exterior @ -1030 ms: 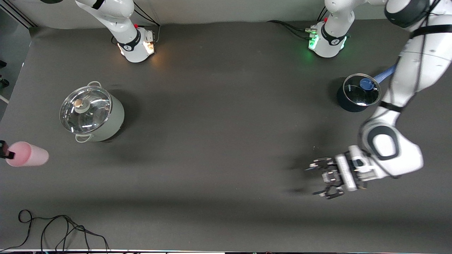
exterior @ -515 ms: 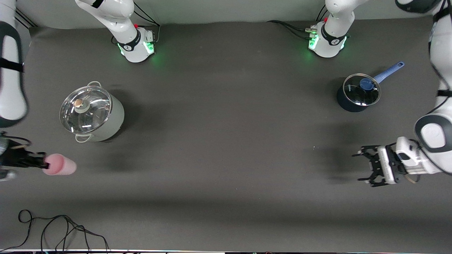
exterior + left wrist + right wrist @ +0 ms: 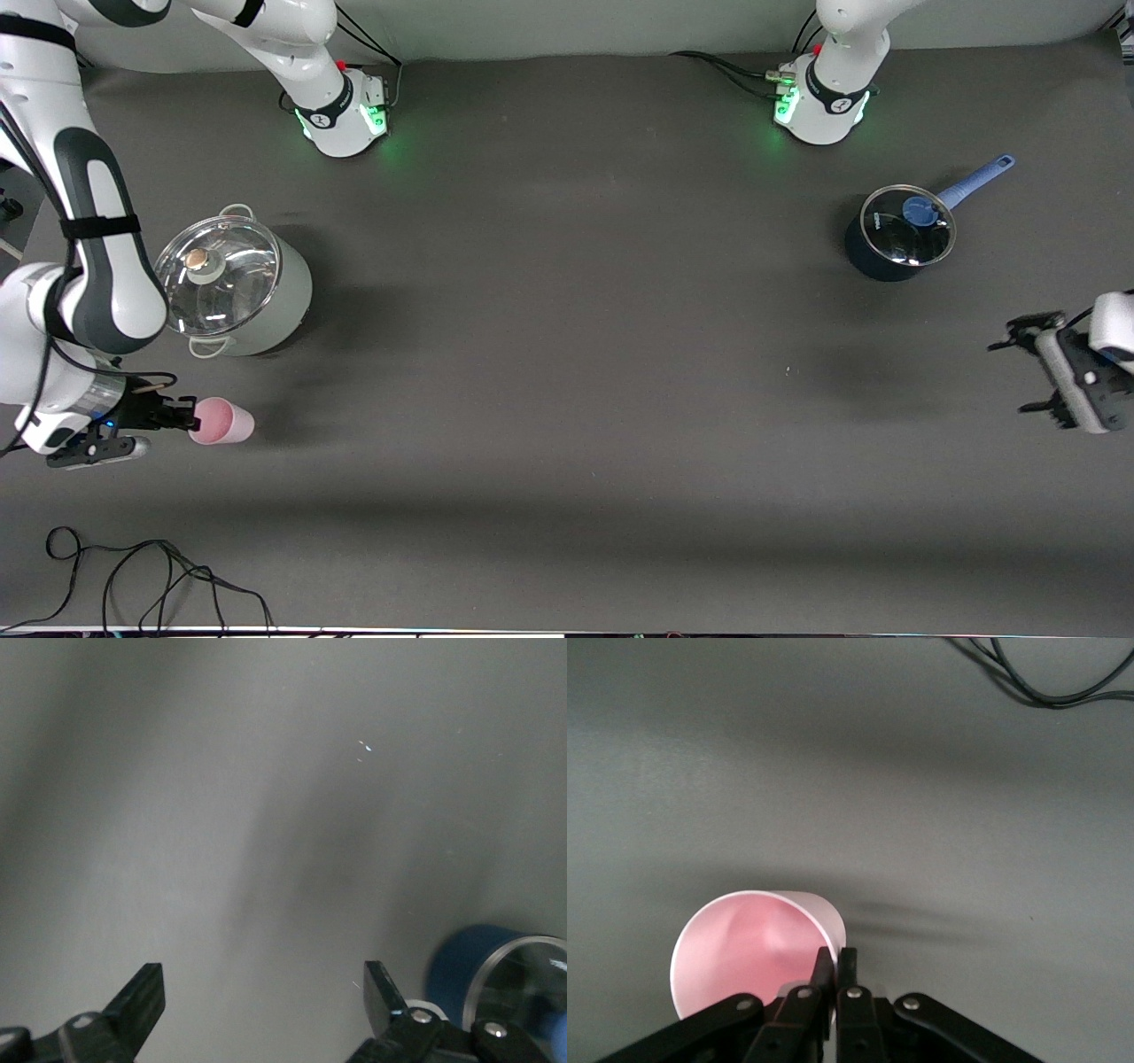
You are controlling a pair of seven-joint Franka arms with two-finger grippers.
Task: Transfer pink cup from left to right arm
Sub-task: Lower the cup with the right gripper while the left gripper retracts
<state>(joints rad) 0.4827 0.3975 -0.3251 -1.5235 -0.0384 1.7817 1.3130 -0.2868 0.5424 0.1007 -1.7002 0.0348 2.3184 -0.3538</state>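
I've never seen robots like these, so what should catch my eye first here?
Probably the pink cup, the only bright thing on the dark table, pinched by its rim in the right hand near the grey-green lidded pot. At the left arm's end, the left hand hangs open and empty, with the blue saucepan close by.

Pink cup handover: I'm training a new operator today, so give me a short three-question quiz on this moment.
1. True or false: the right gripper pinches the pink cup by its rim.
2. The left gripper is: A) shut on the cup, B) open with nothing in it, C) resting on the blue saucepan.
3. Fill in: the cup is nearer to the front camera than the grey-green ____.

Key: 1 true; 2 B; 3 pot.
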